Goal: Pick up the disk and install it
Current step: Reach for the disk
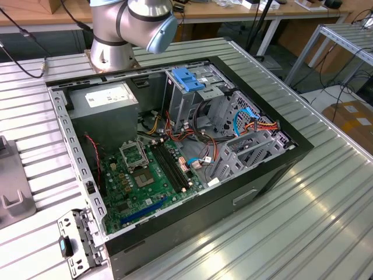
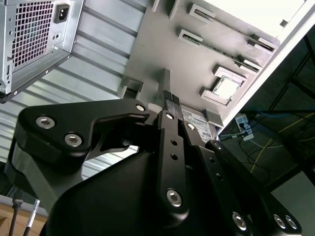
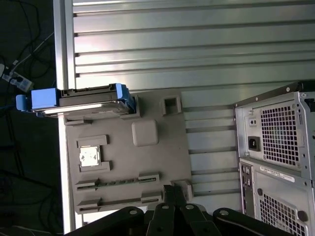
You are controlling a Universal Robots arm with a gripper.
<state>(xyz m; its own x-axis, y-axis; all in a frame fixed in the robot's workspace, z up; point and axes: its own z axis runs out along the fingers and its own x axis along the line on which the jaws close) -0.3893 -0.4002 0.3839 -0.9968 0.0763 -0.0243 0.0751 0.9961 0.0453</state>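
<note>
One disk (image 3: pixel 76 101), a dark drive in a bright blue carrier, stands on its long edge at one end of a single grey fixture plate (image 3: pixel 147 162). The plate lies on the ribbed metal tabletop (image 3: pixel 197 49), beside the tabletop's edge. The plate also carries one square processor chip (image 3: pixel 91 156) in a pocket and two long slotted holders (image 3: pixel 118 182). One open computer case (image 1: pixel 274 175) lies on its side on the tabletop. Inside it are one green motherboard (image 1: pixel 148 175), one grey power supply box (image 1: pixel 105 102) and one light-blue latch piece (image 1: pixel 187 79). In the first wrist view the single gripper (image 3: pixel 175 192) hangs over the plate's opposite end, well apart from the disk. In the second wrist view its ribbed pads (image 2: pixel 173 100) are pressed together, so the jaws are fully closed with nothing between them.
</note>
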